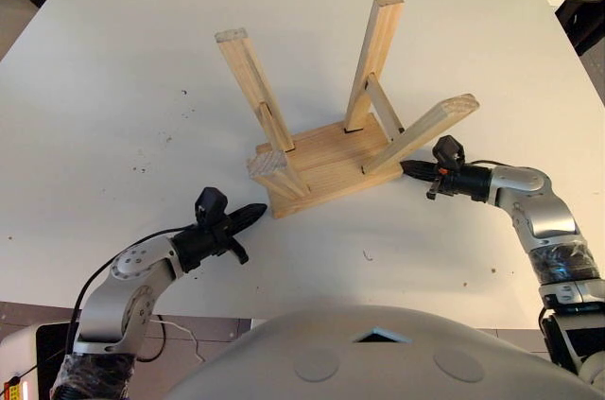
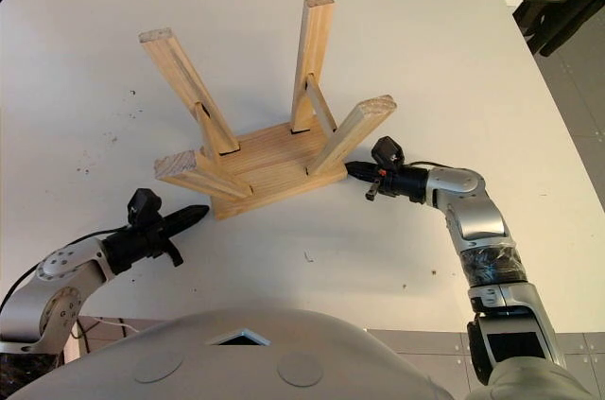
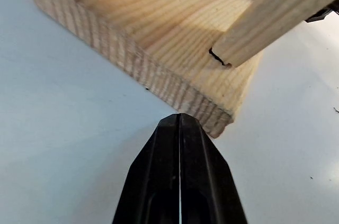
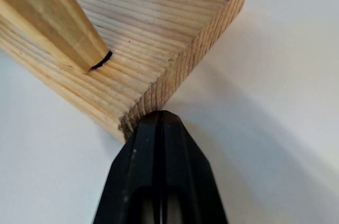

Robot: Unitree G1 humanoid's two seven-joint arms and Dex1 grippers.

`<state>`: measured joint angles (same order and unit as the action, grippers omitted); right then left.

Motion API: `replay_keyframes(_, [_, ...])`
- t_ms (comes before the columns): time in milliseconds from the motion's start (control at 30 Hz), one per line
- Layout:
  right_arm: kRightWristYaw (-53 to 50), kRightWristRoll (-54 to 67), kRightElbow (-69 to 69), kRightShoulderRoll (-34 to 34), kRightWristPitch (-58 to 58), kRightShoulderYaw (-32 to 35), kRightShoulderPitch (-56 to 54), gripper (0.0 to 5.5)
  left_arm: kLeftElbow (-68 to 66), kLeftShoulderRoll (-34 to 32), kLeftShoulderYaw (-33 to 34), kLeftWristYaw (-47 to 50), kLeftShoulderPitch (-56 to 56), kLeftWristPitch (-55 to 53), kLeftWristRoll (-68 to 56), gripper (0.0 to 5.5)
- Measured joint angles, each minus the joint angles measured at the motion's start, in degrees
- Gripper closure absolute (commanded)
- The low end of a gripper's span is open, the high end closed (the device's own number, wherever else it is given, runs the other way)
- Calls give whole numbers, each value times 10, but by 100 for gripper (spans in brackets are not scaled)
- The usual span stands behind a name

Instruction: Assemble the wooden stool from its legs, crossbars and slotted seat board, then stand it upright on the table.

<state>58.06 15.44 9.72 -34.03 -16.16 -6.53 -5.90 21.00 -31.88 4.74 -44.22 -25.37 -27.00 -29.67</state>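
Upside-down stool mid-frame, my grippers at two seat corners.
The stool (image 1: 331,149) rests seat-down on the white table (image 1: 113,88), four legs up. My left gripper (image 1: 257,212), fingers pressed together, points from lower left just short of the seat board's (image 3: 159,28) corner. My right gripper (image 1: 408,169), likewise pressed together, is at the right-hand corner.

Four legs (image 1: 250,88) splay up and out from the seat board (image 1: 331,162) flat on the table (image 1: 113,88) (crossbars (image 1: 386,105) bridge two pairs), barring the middle. Room lies all round, where the left gripper (image 1: 257,212) and right gripper (image 1: 408,168) sit low by its corners.
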Motion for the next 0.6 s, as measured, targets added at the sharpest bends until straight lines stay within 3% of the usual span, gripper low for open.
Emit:
replay_keyframes(333, [4,-1,-14,-6,-13,0,7,550,1,13,-27,5,5,2,5,548])
replay_keyframes(600, [9,25,-160,-52,-72,8,115,550,14,7,-9,19,-6,-3,9,548])
